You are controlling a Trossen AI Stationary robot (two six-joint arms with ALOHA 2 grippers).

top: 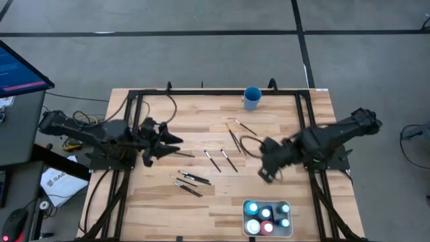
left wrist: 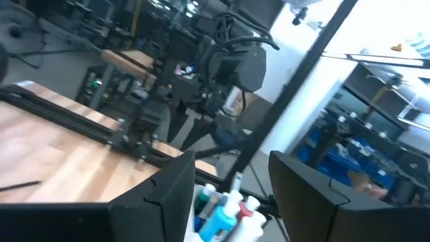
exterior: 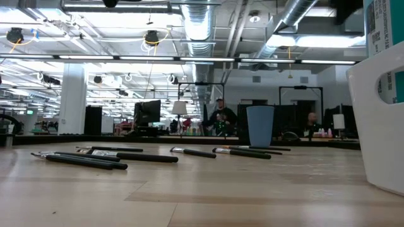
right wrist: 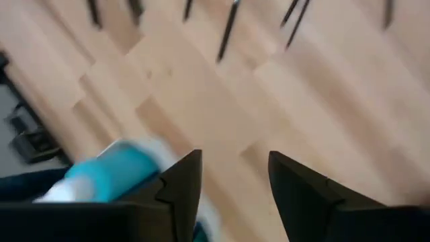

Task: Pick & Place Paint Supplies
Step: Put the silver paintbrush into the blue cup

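1. Right up against the low camera is the white rectangular plastic tray [exterior: 385, 120], sitting at the table's near edge on the right arm's side. From above you can see it's packed with small paint bottles [top: 267, 218], whitish, blue and red ones with light caps.
2. Thin dark paintbrushes with pale tips [top: 222, 160] are lying loose across the middle of the light wooden table [top: 154, 202], some in a little cluster [top: 190, 183] closer to the left arm and a few nearer the blue cup [top: 252, 98], which stands upright at the far edge.
3. Right gripper [top: 267, 173] hangs over bare wood between the brushes and the tray. Its wrist view shows the fingers [right wrist: 181, 185] apart with nothing between them, and a blurry blue bottle [right wrist: 111, 173] just beside one.
4. Left gripper [top: 164, 140] sits on its own side of the table, tilted up, fingers [left wrist: 171, 191] spread and empty.
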